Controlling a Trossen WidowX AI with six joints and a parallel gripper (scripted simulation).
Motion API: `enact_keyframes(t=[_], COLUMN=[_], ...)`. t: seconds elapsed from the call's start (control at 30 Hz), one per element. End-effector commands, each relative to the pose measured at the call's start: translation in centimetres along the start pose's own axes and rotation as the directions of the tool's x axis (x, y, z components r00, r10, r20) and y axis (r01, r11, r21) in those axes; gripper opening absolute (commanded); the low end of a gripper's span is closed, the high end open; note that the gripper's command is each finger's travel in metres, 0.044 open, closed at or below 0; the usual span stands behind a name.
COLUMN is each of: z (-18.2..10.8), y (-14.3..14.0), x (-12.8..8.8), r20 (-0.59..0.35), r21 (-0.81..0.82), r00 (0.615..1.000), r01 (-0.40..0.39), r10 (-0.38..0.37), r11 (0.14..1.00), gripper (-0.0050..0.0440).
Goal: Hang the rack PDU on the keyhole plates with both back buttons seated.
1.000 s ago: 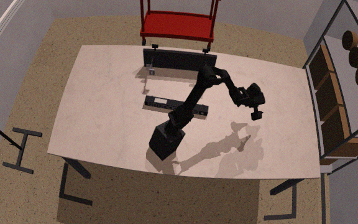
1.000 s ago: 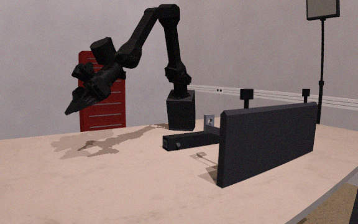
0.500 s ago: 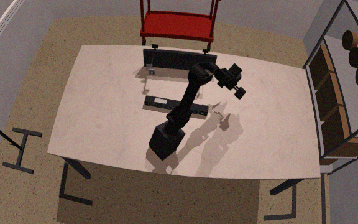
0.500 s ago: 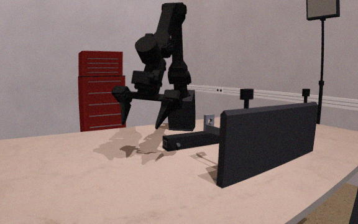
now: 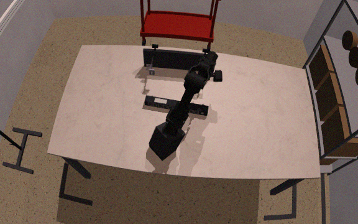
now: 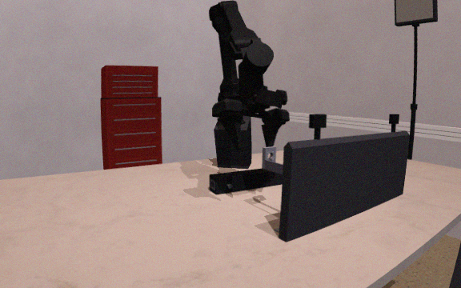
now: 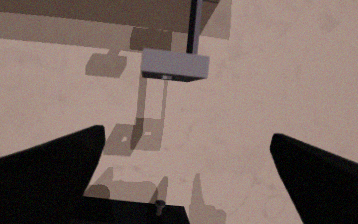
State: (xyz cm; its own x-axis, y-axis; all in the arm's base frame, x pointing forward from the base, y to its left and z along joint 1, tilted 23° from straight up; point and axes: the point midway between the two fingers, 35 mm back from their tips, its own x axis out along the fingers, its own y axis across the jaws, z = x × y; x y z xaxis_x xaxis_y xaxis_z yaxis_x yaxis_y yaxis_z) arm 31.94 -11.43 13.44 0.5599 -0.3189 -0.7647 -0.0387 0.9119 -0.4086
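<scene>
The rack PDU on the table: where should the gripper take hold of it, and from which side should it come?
Probably from above, across the narrow width near the middle of the rack PDU. It is a long slim bar lying flat on the table, so its long sides are free. The open gripper holds nothing.

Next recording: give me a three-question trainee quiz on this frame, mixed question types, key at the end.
1. True or false: the gripper is shut on the PDU.
2. The PDU lies: A) flat on the table, B) hanging on the keyhole plates, C) on the red cart.
3. Fill in: in the wrist view, the grey keyhole plate shows between the open fingers, in front of the dark ____.

Key: 1. False, it is open and empty. 2. A. 3. back panel.
</scene>
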Motion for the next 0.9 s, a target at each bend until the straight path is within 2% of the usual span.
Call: enact_keyframes(t=[0.0, 0.1, 0.23, 0.3, 0.4, 0.6, 0.67, 0.87], z=[-0.1, -1.0, -2.3, -2.3, -4.3, -7.2, -7.5, -7.3], y=[4.3, 6.9, 9.8, 9.8, 12.1, 13.9, 14.0, 14.0], x=[-2.7, -4.0, -6.1, -6.1, -8.2, -10.9, -11.1, -11.2], r20=[-0.045, -0.086, -0.13, -0.13, -0.181, -0.254, -0.26, -0.256], r21=[-0.253, -0.43, -0.644, -0.644, -0.808, -0.946, -0.952, -0.953], r00=[0.997, 0.992, 0.983, 0.983, 0.972, 0.956, 0.955, 0.956], r01=[-0.066, -0.125, -0.186, -0.186, -0.235, -0.277, -0.278, -0.274], r10=[0.056, 0.097, 0.132, 0.132, 0.151, 0.145, 0.143, 0.144], r11=[0.965, 0.894, 0.742, 0.742, 0.541, 0.167, 0.127, 0.128], gripper=[0.044, 0.044, 0.044, 0.044, 0.044, 0.044, 0.044, 0.044])
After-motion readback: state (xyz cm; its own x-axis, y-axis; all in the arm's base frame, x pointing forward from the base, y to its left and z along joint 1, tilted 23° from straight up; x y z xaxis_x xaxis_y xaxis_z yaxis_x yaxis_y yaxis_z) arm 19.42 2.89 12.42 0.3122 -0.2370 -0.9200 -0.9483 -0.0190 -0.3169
